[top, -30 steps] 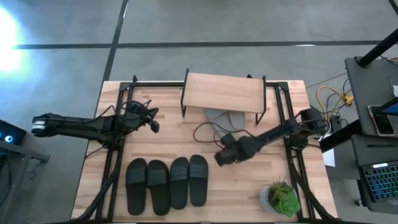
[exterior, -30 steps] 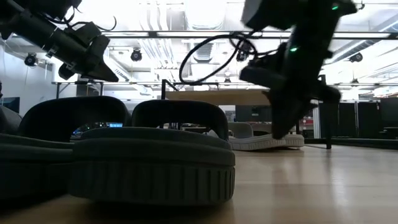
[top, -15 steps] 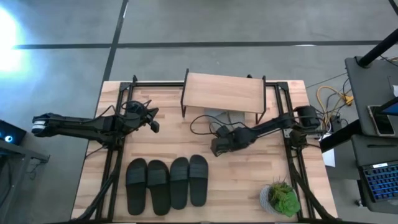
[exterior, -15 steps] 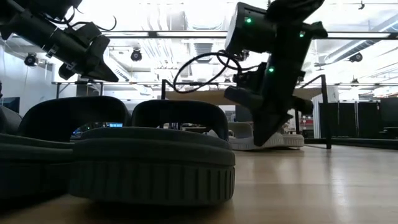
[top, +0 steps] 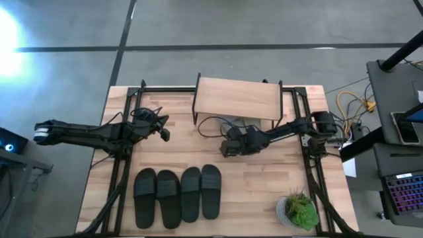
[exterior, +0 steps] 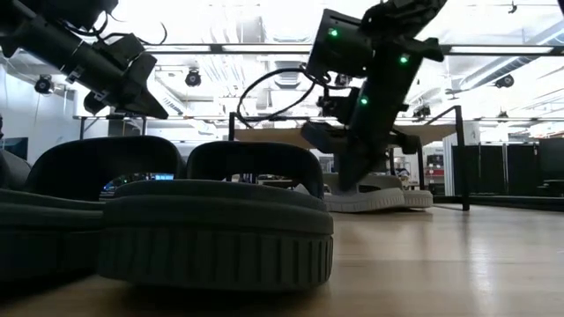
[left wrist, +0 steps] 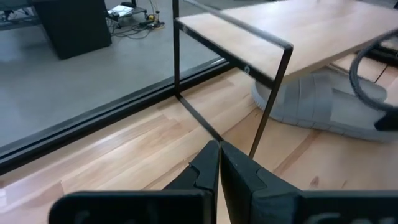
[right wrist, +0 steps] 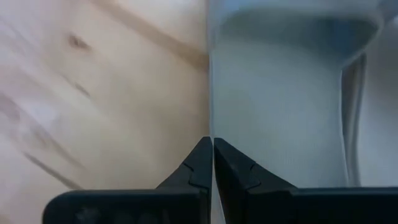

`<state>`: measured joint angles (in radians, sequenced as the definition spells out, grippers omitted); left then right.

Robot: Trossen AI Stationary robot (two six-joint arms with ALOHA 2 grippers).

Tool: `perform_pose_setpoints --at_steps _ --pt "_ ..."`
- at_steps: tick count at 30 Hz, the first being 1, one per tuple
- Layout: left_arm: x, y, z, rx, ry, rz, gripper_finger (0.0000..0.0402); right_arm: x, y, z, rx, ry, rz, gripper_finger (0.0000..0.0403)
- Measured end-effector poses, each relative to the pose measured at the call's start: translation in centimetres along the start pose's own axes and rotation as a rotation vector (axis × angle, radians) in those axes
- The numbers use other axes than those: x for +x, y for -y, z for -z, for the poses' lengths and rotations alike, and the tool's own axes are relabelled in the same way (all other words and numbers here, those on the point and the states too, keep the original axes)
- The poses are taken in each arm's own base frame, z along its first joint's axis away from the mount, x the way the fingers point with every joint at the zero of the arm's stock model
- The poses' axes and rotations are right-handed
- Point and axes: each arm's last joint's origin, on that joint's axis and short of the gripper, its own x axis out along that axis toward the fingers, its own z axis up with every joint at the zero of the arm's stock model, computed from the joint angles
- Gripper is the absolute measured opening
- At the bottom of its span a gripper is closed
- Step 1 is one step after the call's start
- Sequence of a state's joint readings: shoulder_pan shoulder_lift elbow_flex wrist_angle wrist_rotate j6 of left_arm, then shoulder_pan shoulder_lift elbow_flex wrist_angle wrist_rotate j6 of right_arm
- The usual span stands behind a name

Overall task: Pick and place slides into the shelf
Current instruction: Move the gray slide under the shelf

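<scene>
Wooden worktop [top: 264, 192]: we see right hand [top: 227, 147] pinched shut, empty, at light grey slides [top: 239, 123] under plank-topped shelf [top: 236, 98]; could shove them.

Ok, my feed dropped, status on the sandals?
Right pincer shut, empty, at grey sandals under shelf. Left pincer shut, waiting at table's left. Four black sandals unshelved. Nothing in the way.

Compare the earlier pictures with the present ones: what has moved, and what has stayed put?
The right tool, shut and empty, swung across the table toward the shelf, ending at the grey slides beneath it. The left tool, four black slides and plant stayed put.
</scene>
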<state>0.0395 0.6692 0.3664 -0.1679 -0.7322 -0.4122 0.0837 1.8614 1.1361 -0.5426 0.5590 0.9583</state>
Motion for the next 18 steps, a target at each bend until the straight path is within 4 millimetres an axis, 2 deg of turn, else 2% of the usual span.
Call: perform_pose_setpoints --at_steps 7,11,14,18 --pt "0.1 0.1 0.0 0.002 -0.002 -0.001 0.0 -0.6 -0.6 -1.7 -0.018 0.033 -0.027 0.0008" --pt "0.1 0.1 0.1 0.006 -0.012 0.01 0.0 -1.7 -1.4 -2.2 -0.011 0.028 -0.084 0.0008" --pt "0.1 0.2 0.2 0.005 -0.026 0.042 0.0 -2.8 -1.8 -1.5 -0.043 -0.019 -0.112 0.0008" --pt "0.0 0.3 0.1 -0.046 -0.046 0.104 0.0 -3.9 -1.3 0.9 -0.009 -0.202 -0.059 0.0008"
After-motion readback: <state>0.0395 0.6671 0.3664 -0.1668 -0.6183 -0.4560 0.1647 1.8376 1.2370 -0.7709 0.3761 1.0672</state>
